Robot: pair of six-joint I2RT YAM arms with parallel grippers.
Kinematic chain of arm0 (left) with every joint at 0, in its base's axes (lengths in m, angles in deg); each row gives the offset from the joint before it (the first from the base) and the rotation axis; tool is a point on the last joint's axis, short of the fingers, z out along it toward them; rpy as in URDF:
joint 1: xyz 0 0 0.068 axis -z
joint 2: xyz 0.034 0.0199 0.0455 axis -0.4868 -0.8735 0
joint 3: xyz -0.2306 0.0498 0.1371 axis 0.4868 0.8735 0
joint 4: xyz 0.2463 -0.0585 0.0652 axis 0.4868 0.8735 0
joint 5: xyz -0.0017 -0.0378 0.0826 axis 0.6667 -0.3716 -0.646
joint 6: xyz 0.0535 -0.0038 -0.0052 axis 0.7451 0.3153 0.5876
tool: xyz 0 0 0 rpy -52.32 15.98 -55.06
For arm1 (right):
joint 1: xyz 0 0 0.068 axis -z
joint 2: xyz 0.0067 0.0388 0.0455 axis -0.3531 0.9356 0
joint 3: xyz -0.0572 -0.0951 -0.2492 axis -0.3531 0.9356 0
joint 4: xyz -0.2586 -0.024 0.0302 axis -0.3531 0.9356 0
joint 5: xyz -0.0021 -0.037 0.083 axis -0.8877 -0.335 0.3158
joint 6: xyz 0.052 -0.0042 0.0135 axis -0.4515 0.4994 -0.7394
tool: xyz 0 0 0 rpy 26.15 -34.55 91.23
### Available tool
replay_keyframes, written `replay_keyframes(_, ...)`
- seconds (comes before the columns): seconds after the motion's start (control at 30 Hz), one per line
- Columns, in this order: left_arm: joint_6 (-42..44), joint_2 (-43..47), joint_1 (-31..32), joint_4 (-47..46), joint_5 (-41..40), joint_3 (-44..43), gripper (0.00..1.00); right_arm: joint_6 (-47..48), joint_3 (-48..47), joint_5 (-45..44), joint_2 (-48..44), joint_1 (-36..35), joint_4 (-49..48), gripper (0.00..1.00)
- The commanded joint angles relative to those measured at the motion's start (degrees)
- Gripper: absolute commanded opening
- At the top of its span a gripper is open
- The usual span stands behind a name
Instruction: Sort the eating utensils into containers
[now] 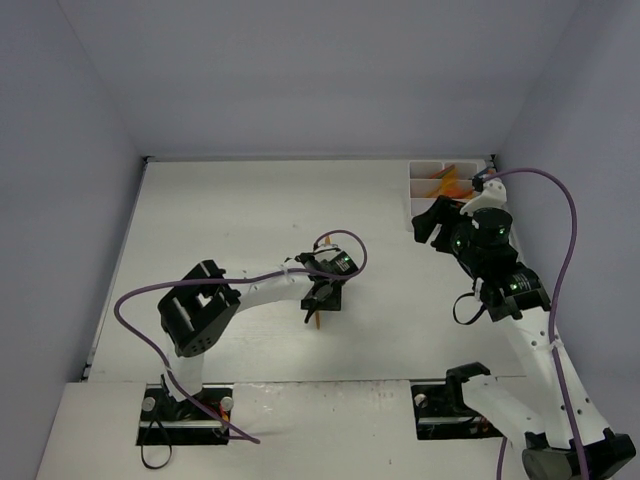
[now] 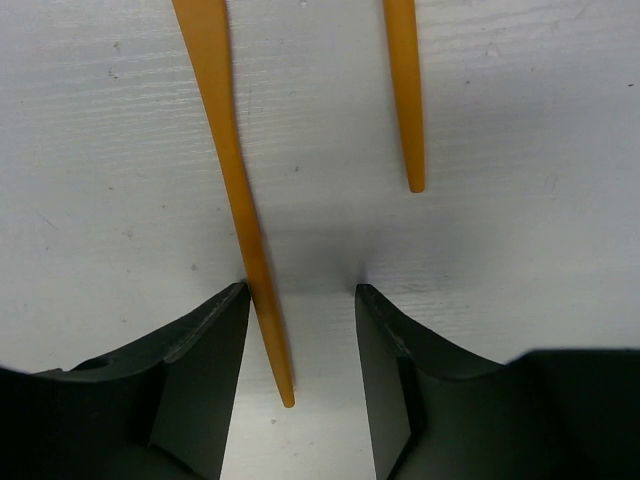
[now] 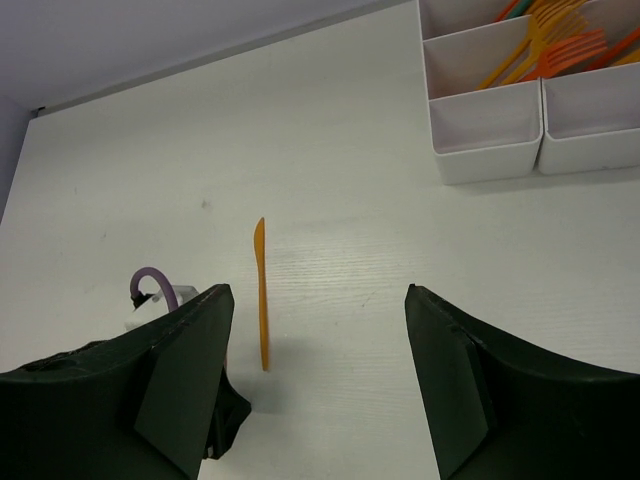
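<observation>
Two orange utensils lie on the white table. In the left wrist view, the handle of one (image 2: 240,200) runs down between my left gripper's (image 2: 301,287) open jaws, close to the left finger. The other handle (image 2: 405,100) lies to the right, beyond the fingertips. In the top view, my left gripper (image 1: 322,297) is low over the table's middle, with an orange tip (image 1: 315,320) showing under it. The right wrist view shows an orange knife (image 3: 261,290). My right gripper (image 3: 318,290) is open and empty, in the air beside the white compartment tray (image 3: 490,165), which holds orange forks (image 3: 560,50).
The tray (image 1: 425,185) stands at the table's far right corner, with orange utensils (image 1: 447,183) in it. Grey walls close the table on the left, back and right. The left arm's purple cable (image 1: 345,240) loops above its wrist.
</observation>
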Motion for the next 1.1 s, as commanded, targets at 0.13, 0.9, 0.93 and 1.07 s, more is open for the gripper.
replay_keyframes(0.13,-4.3,2.0,0.3,1.7,-2.7,3.6,0.30,1.7,1.6,-1.1,-0.9,-3.1,-2.2,0.67)
replay_keyframes(0.9,26.6,34.6,0.3,-16.3,-0.7,8.3,0.00,-2.9,-6.6,34.4,16.5,-4.3,-4.7,0.68)
replay_keyframes(0.93,27.2,35.0,0.3,-16.6,-0.1,8.3,0.00,-3.3,-7.2,35.4,17.0,-4.5,-5.0,0.68)
replay_keyframes(1.07,30.3,36.7,0.3,-16.7,2.8,6.1,0.00,-5.3,-10.2,37.7,19.3,-5.5,-8.2,0.68)
